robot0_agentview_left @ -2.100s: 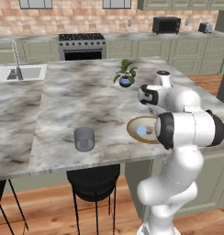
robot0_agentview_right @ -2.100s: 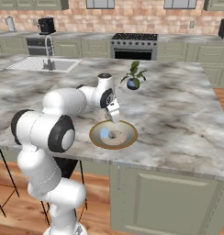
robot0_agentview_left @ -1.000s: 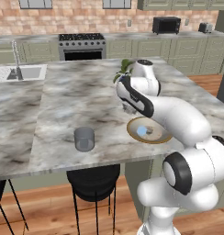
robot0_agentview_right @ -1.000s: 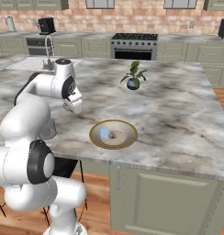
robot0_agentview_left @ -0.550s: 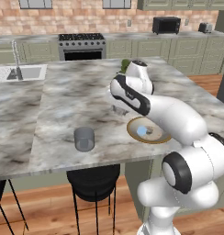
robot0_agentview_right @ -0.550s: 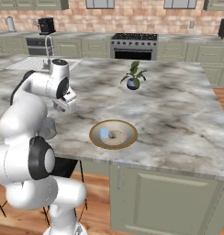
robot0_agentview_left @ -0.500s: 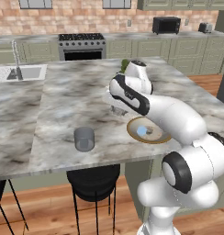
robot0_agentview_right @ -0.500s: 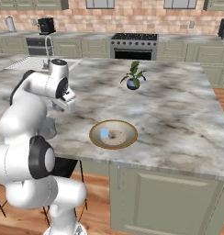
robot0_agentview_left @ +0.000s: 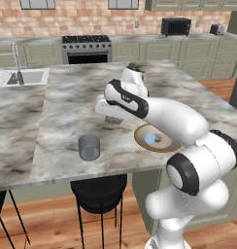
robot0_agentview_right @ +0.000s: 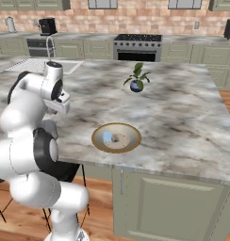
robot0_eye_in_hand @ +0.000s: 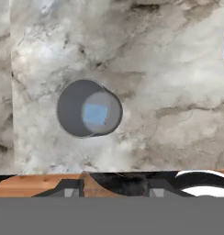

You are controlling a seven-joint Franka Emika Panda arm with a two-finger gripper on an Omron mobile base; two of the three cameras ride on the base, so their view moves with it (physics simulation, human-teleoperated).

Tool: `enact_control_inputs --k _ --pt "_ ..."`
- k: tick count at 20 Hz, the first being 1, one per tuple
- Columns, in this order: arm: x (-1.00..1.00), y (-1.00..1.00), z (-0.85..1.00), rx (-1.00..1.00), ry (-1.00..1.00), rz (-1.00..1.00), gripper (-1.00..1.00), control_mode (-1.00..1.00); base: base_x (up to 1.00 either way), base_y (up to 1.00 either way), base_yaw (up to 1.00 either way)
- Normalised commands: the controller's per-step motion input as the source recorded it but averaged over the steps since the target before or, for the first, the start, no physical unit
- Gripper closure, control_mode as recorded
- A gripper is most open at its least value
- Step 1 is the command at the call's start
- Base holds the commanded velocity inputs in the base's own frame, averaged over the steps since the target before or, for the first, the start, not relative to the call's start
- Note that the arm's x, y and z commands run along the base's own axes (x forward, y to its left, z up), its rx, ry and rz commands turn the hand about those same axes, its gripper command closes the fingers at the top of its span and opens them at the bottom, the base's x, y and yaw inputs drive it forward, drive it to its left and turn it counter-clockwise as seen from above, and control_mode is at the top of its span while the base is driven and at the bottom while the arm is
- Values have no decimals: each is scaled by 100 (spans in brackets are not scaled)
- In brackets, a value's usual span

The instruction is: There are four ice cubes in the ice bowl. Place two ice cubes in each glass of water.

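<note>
Since a second ago the arm has swung left off the ice bowl [robot0_agentview_left: 140,142]. Its gripper [robot0_agentview_left: 110,115] hangs over the marble counter [robot0_agentview_left: 57,97], at the glass of water [robot0_agentview_left: 89,147], jaws apart, with nothing visibly held. One pale ice cube [robot0_agentview_left: 149,139] lies in the bowl.

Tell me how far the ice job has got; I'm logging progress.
Done: a pale blue square shows inside the glass, probably one cube. In hand: the arm hangs near that glass, jaws apart; whether they carry a cube I cannot tell. Left: an ice cube lies in the ice bowl, so the job is unfinished.
</note>
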Motion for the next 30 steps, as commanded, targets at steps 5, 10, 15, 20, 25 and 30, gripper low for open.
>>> enact_control_inputs --k 5,10,15,20,25,30 --pt "6 47 -25 0 0 19 100 -100 0 0 0" --pt "21 11 -17 -9 0 12 100 -100 0 0 0" --pt "30 3 -2 -14 0 8 100 -100 0 0 0" --pt "31 8 0 -4 -1 4 100 -100 0 0 0" --pt "32 38 -7 -4 -6 1 100 -100 0 0 0" --pt "6 42 -15 -7 -6 1 100 -100 0 0 0"
